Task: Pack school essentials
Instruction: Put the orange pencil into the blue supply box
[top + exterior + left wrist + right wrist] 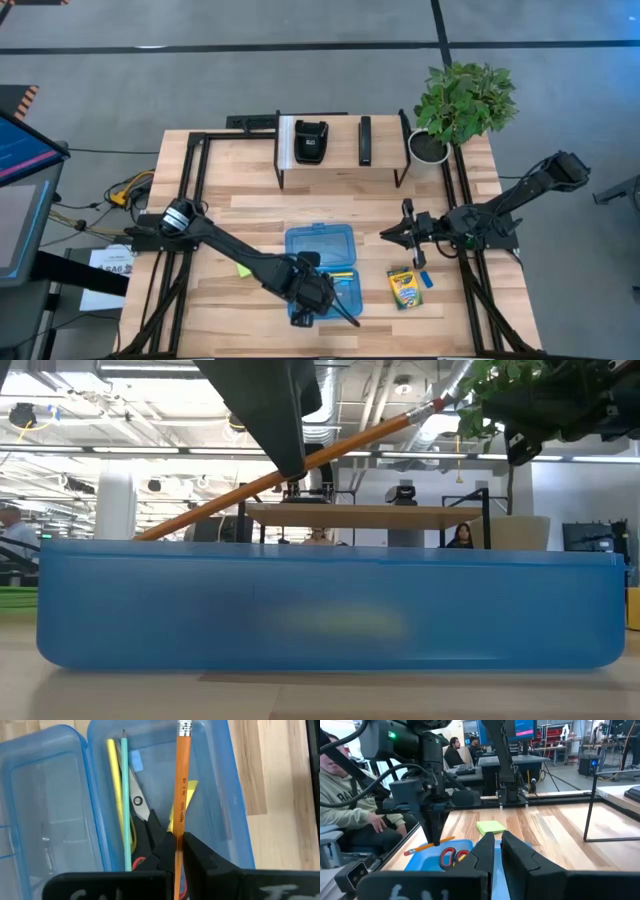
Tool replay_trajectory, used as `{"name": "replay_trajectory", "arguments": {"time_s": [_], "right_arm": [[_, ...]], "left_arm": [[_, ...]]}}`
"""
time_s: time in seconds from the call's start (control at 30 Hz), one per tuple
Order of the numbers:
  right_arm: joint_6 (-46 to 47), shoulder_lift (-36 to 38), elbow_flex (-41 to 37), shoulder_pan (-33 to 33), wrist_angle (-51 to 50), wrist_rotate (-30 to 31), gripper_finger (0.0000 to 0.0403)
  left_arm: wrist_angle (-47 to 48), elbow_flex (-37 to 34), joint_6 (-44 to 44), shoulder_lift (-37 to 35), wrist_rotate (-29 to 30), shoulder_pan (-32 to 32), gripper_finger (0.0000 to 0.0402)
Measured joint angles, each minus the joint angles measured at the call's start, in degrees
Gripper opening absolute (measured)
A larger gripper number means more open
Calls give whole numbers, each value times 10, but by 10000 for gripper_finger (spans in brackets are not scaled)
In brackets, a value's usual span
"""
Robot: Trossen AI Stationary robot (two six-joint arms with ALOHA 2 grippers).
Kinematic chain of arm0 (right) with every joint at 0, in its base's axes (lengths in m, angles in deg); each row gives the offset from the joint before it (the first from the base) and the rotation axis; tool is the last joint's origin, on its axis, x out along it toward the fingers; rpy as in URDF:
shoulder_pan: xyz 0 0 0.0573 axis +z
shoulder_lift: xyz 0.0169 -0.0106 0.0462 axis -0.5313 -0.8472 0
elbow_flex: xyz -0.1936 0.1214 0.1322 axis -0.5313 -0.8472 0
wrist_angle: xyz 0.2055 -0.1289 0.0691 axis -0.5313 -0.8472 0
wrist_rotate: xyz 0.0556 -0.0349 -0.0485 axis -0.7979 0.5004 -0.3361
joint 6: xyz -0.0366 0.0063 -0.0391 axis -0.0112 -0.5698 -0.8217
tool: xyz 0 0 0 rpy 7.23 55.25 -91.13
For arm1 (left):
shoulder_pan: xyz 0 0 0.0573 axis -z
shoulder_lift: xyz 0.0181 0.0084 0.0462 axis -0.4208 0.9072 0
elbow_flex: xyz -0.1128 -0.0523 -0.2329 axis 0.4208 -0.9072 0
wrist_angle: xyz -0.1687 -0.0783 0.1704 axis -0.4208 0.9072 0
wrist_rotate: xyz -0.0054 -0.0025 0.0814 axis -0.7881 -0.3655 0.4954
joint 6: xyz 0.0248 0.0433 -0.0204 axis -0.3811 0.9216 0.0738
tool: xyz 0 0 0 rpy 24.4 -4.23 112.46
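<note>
An open blue plastic pencil box (322,270) lies at the table's middle. In it lie a yellow pencil (115,780), a teal pencil (124,795) and red-handled scissors (142,812). My left gripper (322,297) hangs over the box, shut on an orange pencil (181,780). My right gripper (390,235) hovers right of the box, nearly shut. The yellow-green crayon box (404,287) and a small blue eraser (427,281) lie flat on the table right of the box. The lime-green sticky-note pad (244,270) lies left of it. My left gripper pinches the orange pencil's shaft (178,837) between its two fingers, well back from the eraser end (184,727). The fingers (300,465) point down from above and lie across the pencil. The pencil slants over the box, eraser end up; the box wall hides its lower end.
A black-framed shelf (340,165) at the far side carries a black boxy device (310,141) and a dark bar (365,140). A potted plant (462,103) stands at the far right corner. People sit beyond the table's left side (350,795).
</note>
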Motion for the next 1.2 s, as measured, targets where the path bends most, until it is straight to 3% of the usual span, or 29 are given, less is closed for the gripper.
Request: {"name": "replay_trajectory", "arguments": {"time_s": [0.37,0.67,1.2], "right_arm": [[-13,0,0,0,17,1,54],[-18,0,0,0,24,1,54],[-21,0,0,0,26,1,54]], "left_arm": [[37,0,-22,0,-83,-14,0],[-12,6,0,9,-128,-28,0],[-16,70,32,9,-116,-54,0]]}}
